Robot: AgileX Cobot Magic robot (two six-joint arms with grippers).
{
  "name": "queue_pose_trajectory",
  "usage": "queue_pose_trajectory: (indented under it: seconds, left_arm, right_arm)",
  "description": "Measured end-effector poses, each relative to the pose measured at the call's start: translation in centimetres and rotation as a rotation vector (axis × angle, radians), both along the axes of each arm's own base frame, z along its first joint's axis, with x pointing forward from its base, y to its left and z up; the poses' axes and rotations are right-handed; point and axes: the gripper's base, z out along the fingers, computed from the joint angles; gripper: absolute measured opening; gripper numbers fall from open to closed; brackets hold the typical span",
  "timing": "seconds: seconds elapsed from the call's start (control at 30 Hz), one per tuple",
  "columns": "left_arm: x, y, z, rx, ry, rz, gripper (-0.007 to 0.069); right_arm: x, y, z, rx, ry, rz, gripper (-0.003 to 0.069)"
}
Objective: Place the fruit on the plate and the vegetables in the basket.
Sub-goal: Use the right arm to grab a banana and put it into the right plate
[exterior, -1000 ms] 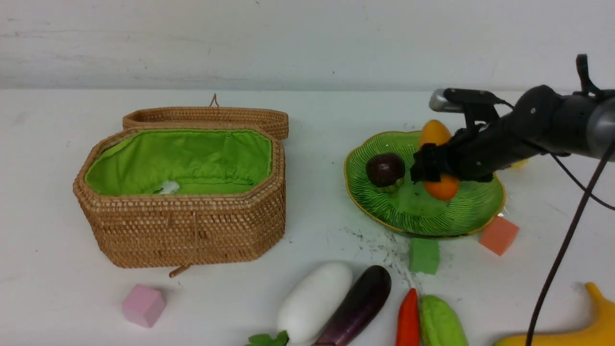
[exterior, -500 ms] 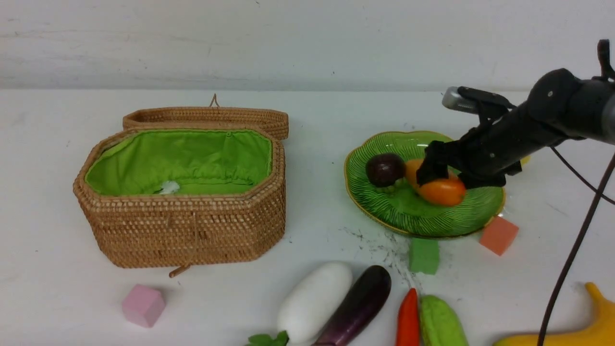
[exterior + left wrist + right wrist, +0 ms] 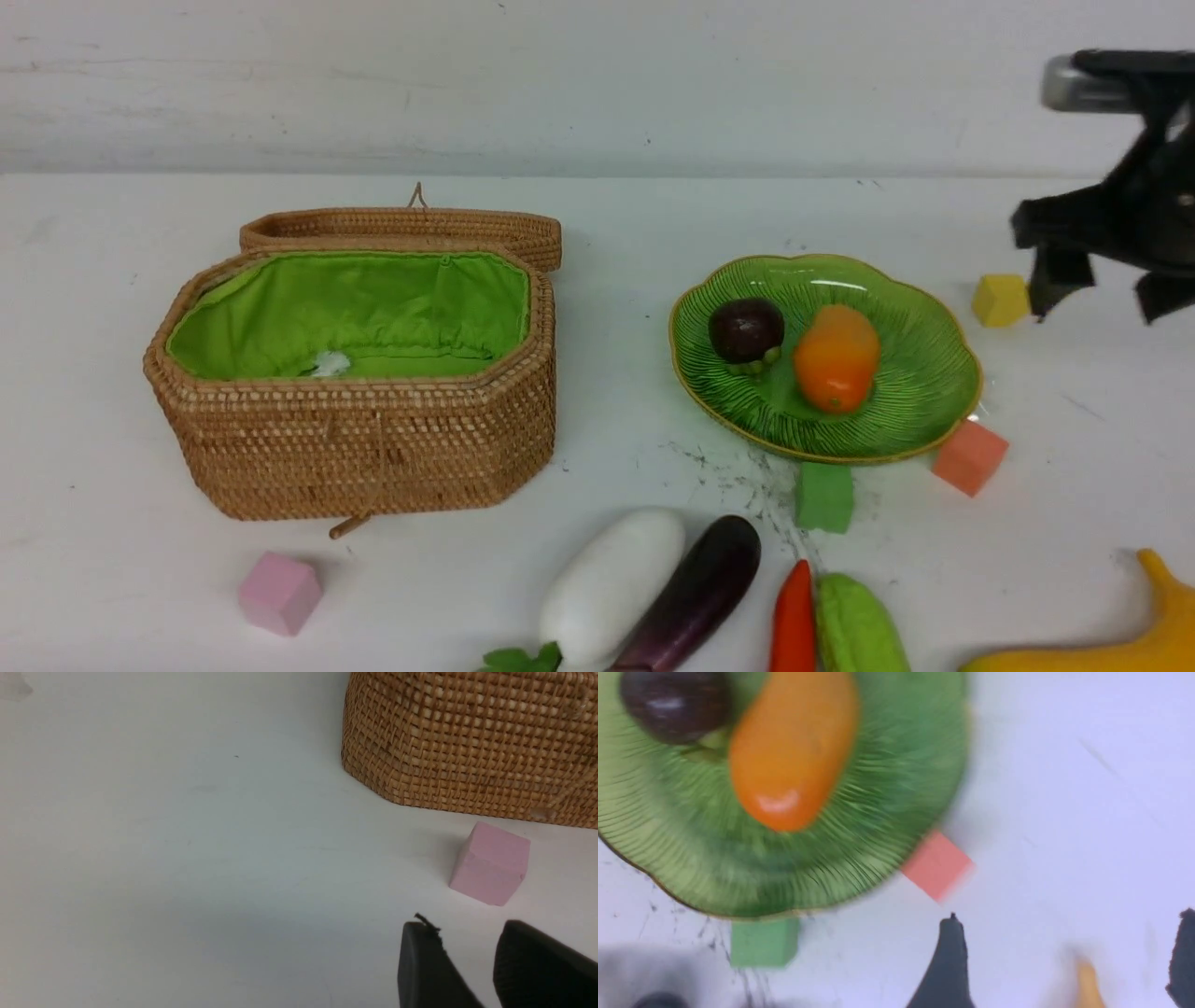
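Your right pincer (image 3: 1102, 303) is hovering out past the right side of the plate (image 3: 910, 397), close to the yellow cube (image 3: 999, 300). Its jaws are standing wide apart and gripping nothing, and the wrist view is showing desk and the tip of the banana between them. Your left pincer (image 3: 467, 938) is hanging low over the desk near the pink cube (image 3: 490, 863), with the basket (image 3: 364, 448) wall just beyond. Its jaws are sitting only slightly apart, and nothing is caught in the gap.

Fruit-wise, the mangosteen (image 3: 747, 329) and the mango (image 3: 836, 357) are resting side by side on the plate, mangosteen on the left. The banana (image 3: 1158, 625) is lying on the desk at the near right corner, partly cut off by the frame and well apart from the plate.

The veggies are all lying on the desk in a row along the near edge: radish (image 3: 611, 583), eggplant (image 3: 700, 588) just beside it, then pepper (image 3: 794, 621) and gourd (image 3: 854, 625) snug together. The basket is sitting open on the left with its lid (image 3: 401, 224) tipped back behind it, and no vegetable is showing inside. There's a small white bit on the green lining that I can't make out. A green cube (image 3: 825, 497) and a salmon cube (image 3: 971, 455) are sitting right at the plate's near rim.
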Motion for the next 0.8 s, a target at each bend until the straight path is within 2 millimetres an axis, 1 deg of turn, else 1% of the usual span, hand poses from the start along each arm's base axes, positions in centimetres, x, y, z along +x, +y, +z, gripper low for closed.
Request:
queue_pose_trajectory:
  seconds: [0.03,0.07,0.17,0.2,0.23,0.3,0.37,0.4,0.43,0.47,0.5,0.53,0.67,0.8]
  left_arm:
    - [0.0,0.0,0.0,0.000,0.000,0.000,0.0225]
    - [0.0,0.0,0.0,0.000,0.000,0.000,0.0227]
    - [0.0,0.0,0.0,0.000,0.000,0.000,0.0229]
    - [0.0,0.0,0.0,0.000,0.000,0.000,0.0229]
    - [0.0,0.0,0.0,0.000,0.000,0.000,0.0229]
    - [0.0,0.0,0.0,0.000,0.000,0.000,0.0230]
    - [0.0,0.0,0.0,0.000,0.000,0.000,0.0230]
    - [0.0,0.0,0.0,0.000,0.000,0.000,0.0232]
    - [0.0,0.0,0.0,0.000,0.000,0.000,0.0232]
    - [0.0,0.0,0.0,0.000,0.000,0.000,0.0232]
    - [0.0,0.0,0.0,0.000,0.000,0.000,0.0234]
    - [0.0,0.0,0.0,0.000,0.000,0.000,0.0234]
    - [0.0,0.0,0.0,0.000,0.000,0.000,0.0237]
    - [0.0,0.0,0.0,0.000,0.000,0.000,0.0239]
  right_arm:
    - [-0.3,0.0,0.1,0.003,-0.002,-0.007,0.0594]
    - [-2.2,-0.3,0.2,0.021,-0.001,-0.058,0.0593]
    - [-5.7,-0.6,-1.0,0.061,0.039,-0.152,0.0594]
    - [-6.7,-0.7,-1.8,0.074,0.060,-0.186,0.0594]
    - [-7.2,-0.7,-2.3,0.081,0.073,-0.205,0.0594]
    - [-8.5,-0.8,-4.6,0.110,0.114,-0.281,0.0594]
    - [-8.9,-0.9,-6.4,0.136,0.135,-0.351,0.0594]
    - [-9.0,-0.8,-7.8,0.155,0.142,-0.390,0.0594]
    - [-9.0,-0.8,-8.6,0.171,0.143,-0.424,0.0594]
    - [-9.0,-0.8,-8.8,0.174,0.143,-0.430,0.0594]
    - [-8.8,-0.7,-9.9,0.203,0.148,-0.486,0.0594]
    - [-8.7,-0.7,-10.5,0.221,0.155,-0.526,0.0594]
    - [-8.5,-0.6,-12.4,0.255,0.203,-0.648,0.0594]
    - [-8.4,-0.6,-13.4,0.251,0.245,-0.688,0.0592]
